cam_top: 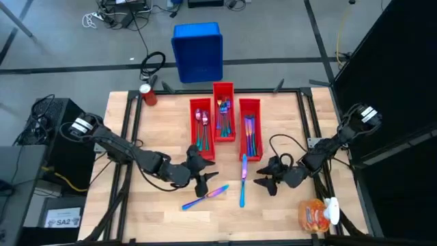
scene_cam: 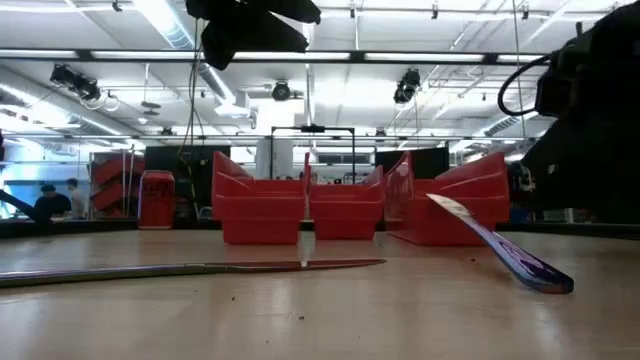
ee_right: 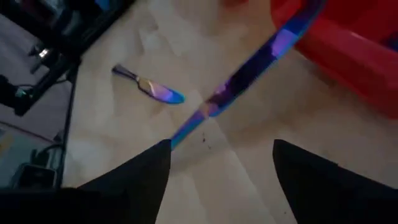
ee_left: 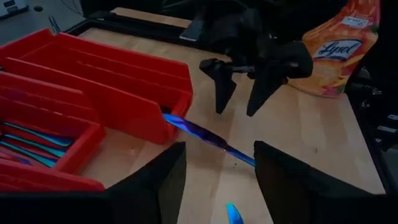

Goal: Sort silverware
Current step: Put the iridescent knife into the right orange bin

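Note:
Three long red bins (cam_top: 223,119) stand side by side at the table's middle, each holding some of the iridescent silverware (cam_top: 249,133). One slim piece (cam_top: 243,179) rests with its far end against the right bin's near end (ee_left: 177,115) and its other end on the table. A knife (cam_top: 205,196) lies flat nearer the front edge. My left gripper (cam_top: 203,186) hovers open just left of the leaning piece. My right gripper (cam_top: 265,183) hovers open just right of it. Neither has anything between its fingers.
An orange spray bottle (cam_top: 317,213) lies at the near right corner, and a red can (cam_top: 148,94) stands at the far left corner. A blue crate (cam_top: 198,51) sits on the floor beyond the table. Bare wood lies along the near edge.

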`<action>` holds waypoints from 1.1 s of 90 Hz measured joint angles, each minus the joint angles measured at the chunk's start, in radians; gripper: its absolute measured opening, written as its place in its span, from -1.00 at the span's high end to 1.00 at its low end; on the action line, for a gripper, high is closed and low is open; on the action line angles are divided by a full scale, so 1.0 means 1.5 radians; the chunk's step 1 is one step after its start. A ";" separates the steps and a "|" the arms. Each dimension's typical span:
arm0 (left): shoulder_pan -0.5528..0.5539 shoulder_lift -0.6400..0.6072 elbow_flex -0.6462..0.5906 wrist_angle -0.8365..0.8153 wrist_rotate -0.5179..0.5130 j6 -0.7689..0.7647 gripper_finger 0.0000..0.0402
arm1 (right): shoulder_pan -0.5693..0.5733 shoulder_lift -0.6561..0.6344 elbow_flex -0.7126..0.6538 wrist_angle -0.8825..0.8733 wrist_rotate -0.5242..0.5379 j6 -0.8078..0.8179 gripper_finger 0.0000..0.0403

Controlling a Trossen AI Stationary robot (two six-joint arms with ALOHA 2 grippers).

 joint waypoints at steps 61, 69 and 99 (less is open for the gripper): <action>0.000 0.000 0.000 0.000 0.000 0.000 0.15 | -0.028 0.287 0.036 0.365 -0.015 -0.027 -0.58; 0.000 0.000 0.000 0.000 0.000 0.000 0.15 | -0.031 0.288 0.047 0.345 -0.017 -0.026 -0.56; 0.000 0.000 0.000 0.000 0.000 0.000 0.15 | -0.063 0.289 0.084 0.268 -0.026 -0.003 -0.42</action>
